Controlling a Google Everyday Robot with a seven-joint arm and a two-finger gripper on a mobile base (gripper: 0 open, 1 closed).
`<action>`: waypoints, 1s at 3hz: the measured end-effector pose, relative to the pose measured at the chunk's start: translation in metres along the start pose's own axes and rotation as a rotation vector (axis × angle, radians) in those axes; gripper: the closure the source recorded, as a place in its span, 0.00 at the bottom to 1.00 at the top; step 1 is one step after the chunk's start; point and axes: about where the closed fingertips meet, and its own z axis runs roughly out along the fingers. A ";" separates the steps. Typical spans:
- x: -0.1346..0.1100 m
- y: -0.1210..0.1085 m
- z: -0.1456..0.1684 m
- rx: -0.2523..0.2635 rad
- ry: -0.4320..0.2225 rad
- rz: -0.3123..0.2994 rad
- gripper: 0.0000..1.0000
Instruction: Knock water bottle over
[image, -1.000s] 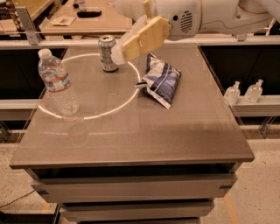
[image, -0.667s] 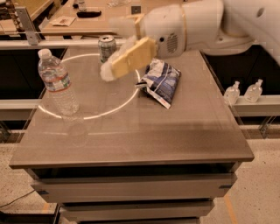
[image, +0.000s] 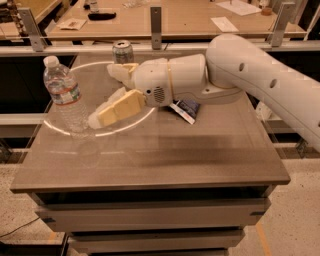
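The bottle (image: 62, 95) stands upright at the left of the tabletop (image: 175, 155), with the end effector (image: 103, 95) spread wide just right of it, a can (image: 122, 51) behind, and a bag (image: 184, 107) partly under the arm.

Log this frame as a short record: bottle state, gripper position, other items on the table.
water bottle: upright, left side of the table, not yet knocked over
gripper: open, low over the table, just right of the bottle
lower fingertip: close to the bottle's base, contact cannot be told
silver can: upright at the far edge
snack bag: lying flat, mostly hidden under the arm
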 end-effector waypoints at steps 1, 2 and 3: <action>0.011 -0.013 0.024 0.068 0.055 -0.025 0.00; 0.016 -0.024 0.058 0.051 0.037 -0.035 0.00; 0.020 -0.037 0.100 -0.009 0.008 -0.037 0.00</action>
